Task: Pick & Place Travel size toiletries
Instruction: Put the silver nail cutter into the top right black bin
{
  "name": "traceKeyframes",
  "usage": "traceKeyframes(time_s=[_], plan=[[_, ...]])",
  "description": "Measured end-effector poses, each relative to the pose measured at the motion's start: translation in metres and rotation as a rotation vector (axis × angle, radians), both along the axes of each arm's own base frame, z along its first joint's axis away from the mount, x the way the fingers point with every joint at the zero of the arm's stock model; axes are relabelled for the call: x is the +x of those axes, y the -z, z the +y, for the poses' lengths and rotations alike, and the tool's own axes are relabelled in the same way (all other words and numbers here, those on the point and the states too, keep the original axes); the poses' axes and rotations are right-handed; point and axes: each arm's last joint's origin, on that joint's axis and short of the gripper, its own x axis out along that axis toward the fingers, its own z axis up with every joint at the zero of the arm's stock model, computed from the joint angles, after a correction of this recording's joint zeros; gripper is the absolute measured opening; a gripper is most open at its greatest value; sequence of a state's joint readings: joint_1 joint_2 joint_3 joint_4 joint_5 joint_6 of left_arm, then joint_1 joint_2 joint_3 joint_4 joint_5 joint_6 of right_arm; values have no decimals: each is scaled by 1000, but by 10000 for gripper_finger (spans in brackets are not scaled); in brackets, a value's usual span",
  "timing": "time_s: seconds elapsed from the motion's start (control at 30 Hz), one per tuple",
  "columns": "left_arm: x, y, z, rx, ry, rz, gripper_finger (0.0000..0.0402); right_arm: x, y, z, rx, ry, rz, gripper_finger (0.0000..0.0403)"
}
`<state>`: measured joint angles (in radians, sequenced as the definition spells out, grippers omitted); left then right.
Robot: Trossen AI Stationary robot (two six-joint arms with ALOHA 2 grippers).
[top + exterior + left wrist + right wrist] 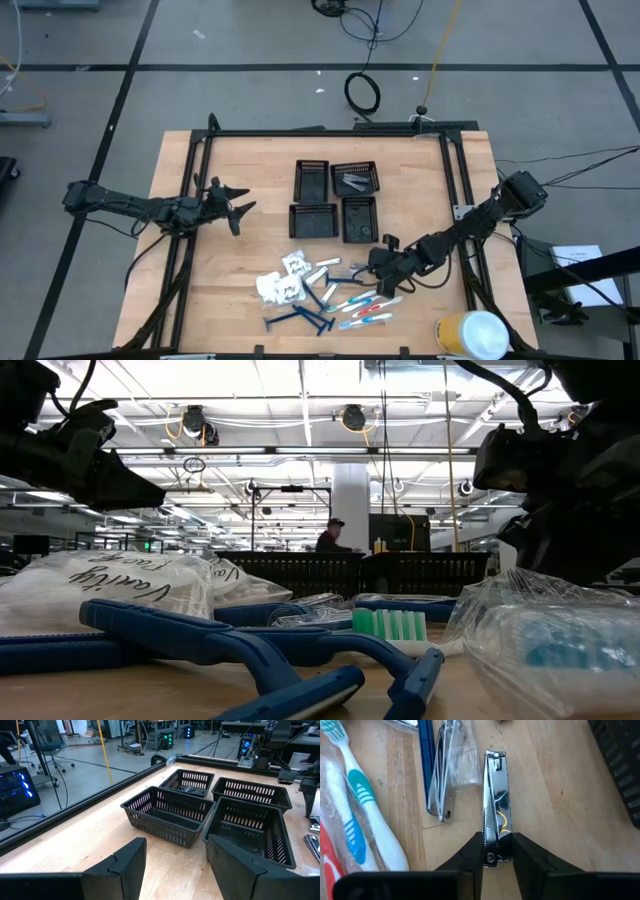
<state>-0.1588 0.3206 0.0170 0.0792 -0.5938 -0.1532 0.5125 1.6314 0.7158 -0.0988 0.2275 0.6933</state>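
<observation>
Right gripper [497, 851] is sitting low over the desk [250, 170], fingers [470, 855] pressing on both sides of a shiny nail clipper [496, 810] that is lying flat on the wood; it is gripping the clipper at its rear end. In the high view this gripper [385, 262] is working at the right edge of the pile of toiletries, just in front of the four black trays [337, 200]. A second clipper in a clear wrapper [447, 775] is lying just beside the held one, with a blue razor handle [425, 755] next to it and a white-and-teal toothbrush [365, 805] farther over. The rest of the pile is lying spread near the desk's front: white packets [283, 280], blue razors [300, 318], toothbrushes [365, 308]. One tray is holding a small silvery piece [353, 182]. Left gripper [232, 208] is hovering over bare wood to the left of the trays, well apart from the pile, fingers [127, 865] standing open and gripping nothing. A yellow-and-white cylinder [470, 335] is standing at the front right corner. A person [330, 535] is showing far back in the room.
</observation>
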Motion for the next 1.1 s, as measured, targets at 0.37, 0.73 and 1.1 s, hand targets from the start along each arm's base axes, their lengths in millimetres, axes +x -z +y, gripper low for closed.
traceKeyframes(time_s=[0.37,0.73,1.1], plan=[[0,0,0,0,0,0,209,-1,1,0,4,-4,16,69],[0,0,0,0,0,0,209,-7,-26,-2,67,-44,-53,69],[0,0,0,0,0,0,209,-12,-60,-2,82,-102,-206,69]])
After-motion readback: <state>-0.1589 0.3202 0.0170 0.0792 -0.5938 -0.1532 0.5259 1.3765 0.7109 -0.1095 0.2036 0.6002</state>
